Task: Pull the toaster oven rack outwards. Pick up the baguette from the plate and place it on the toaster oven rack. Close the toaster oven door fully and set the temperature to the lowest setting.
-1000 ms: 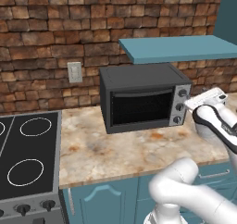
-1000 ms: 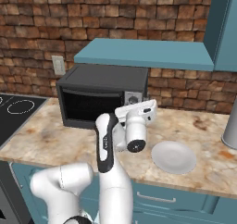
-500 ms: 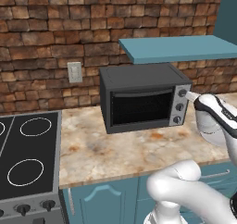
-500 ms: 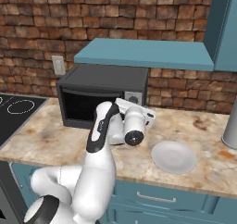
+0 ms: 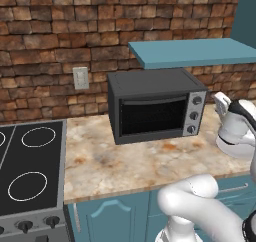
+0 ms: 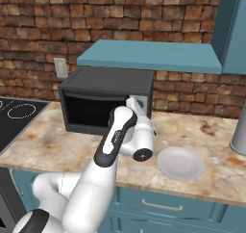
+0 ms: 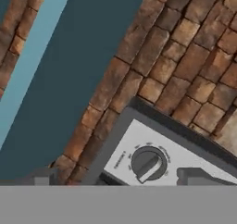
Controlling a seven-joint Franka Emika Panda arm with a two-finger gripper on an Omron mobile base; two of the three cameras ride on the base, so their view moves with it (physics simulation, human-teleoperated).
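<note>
Marble counter (image 5: 150,166) bears shut toaster oven (image 5: 155,106); open gripper (image 7: 118,177) faces knob (image 7: 148,164).

A rendered home kitchen is shown: a brick wall (image 5: 60,31), a speckled stone counter (image 5: 135,166) over teal cabinets (image 6: 163,205), a black stovetop (image 5: 30,176), a toaster oven (image 5: 155,106) and a teal shelf (image 6: 149,56).

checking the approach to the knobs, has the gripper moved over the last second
Yes. In the right base view the gripper has turned and shifted a little left and up in front of the toaster oven knob panel, jaws open.
</note>
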